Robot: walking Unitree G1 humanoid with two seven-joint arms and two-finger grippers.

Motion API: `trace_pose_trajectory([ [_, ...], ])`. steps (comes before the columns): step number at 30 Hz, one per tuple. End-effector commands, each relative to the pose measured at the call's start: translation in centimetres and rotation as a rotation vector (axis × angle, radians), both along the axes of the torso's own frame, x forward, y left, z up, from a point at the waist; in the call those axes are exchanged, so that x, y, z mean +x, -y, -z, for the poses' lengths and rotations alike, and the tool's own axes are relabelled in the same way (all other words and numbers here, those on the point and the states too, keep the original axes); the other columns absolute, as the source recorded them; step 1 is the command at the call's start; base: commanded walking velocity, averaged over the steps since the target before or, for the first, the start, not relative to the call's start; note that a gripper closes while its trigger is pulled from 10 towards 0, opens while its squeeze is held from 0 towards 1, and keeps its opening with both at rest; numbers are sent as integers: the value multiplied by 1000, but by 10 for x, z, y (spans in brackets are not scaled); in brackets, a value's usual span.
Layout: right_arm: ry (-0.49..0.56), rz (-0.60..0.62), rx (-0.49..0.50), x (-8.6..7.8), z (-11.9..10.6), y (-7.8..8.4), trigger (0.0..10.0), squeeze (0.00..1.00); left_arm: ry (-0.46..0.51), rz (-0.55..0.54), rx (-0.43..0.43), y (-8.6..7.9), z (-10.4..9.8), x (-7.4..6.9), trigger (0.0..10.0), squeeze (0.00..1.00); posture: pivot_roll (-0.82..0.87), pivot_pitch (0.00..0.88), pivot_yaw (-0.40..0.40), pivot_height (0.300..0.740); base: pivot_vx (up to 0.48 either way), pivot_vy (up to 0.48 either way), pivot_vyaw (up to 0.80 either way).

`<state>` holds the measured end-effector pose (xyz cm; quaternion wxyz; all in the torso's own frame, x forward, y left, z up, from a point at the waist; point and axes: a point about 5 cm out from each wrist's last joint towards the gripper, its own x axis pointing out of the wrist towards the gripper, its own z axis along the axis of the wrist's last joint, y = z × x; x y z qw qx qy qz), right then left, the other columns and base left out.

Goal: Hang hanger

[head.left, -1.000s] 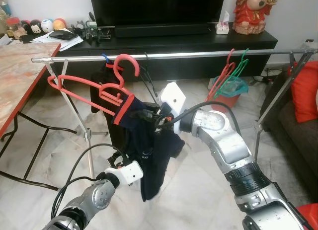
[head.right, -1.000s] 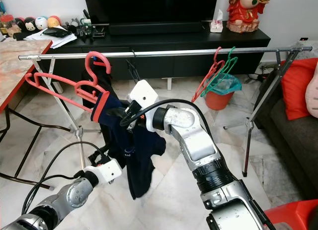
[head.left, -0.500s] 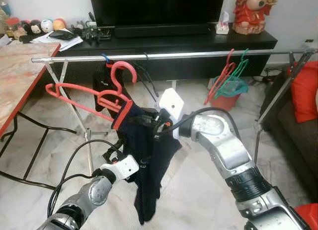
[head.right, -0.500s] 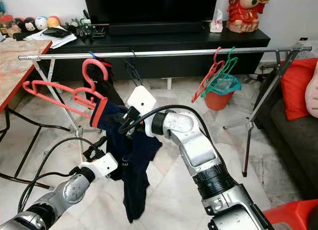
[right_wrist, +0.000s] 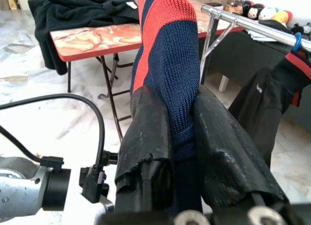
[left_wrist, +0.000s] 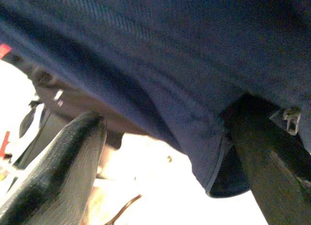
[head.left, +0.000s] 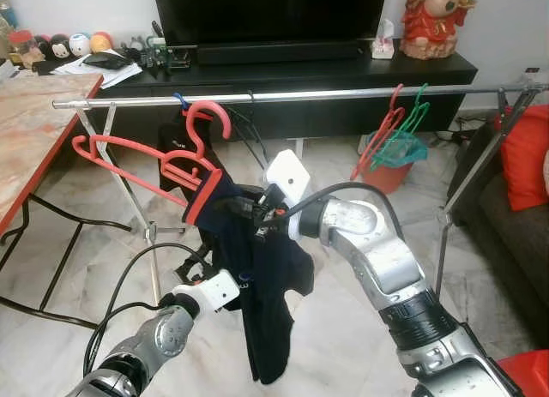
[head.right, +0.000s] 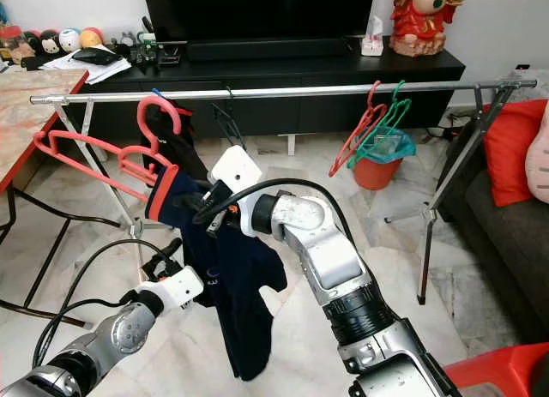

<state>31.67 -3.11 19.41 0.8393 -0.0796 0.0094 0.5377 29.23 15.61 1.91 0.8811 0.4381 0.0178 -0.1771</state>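
Below the silver rail of the drying rack [head.left: 343,94], the right gripper [head.left: 225,203] is clenched on the red-trimmed collar of a navy garment [head.left: 262,285], which is draped over one end of a red hanger [head.left: 141,161]. From the right wrist camera, the two black fingers [right_wrist: 150,132] pinch the knitted navy and red fabric between them. That hanger sits tilted, its far arm reaching toward the marble-topped table [head.left: 30,123], and its hook [head.left: 206,118] is up near the rail beside a blue hook, though I cannot tell whether it rests on the bar. A black garment [head.right: 171,148] hangs from the rail just behind it. Lower down, the left gripper [head.left: 193,273] is against the hanging navy cloth; its wrist camera looks up at the fabric with the fingers [left_wrist: 58,171] spread apart and nothing between them. Further along the rail hang an empty red hanger [head.left: 383,135] and a green hanger [head.left: 414,118], with a black TV cabinet [head.left: 292,75] behind.
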Motion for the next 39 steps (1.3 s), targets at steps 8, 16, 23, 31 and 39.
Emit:
trace_pose_trajectory([
  [8,59,-45,52,-7,-24,-9,10000,0,55,-158,80,-20,-2,6,510,0,-77,0,38,740,0,0,0],
  [16,54,-46,46,-9,-22,-8,10000,0,88,-225,105,-27,-5,9,0,0,-83,0,38,740,0,0,0],
  [23,35,-42,32,-11,-14,-7,10000,0,34,-155,54,-18,1,3,0,0,-75,0,40,740,0,0,0],
  [31,20,42,-44,-2,3,11,10000,0,-48,-105,-45,-14,7,-5,0,0,-70,0,43,740,0,0,0],
  [39,0,73,-61,-4,11,21,10000,0,-88,-122,-102,-16,9,-6,0,0,-70,0,46,740,0,0,0],
])
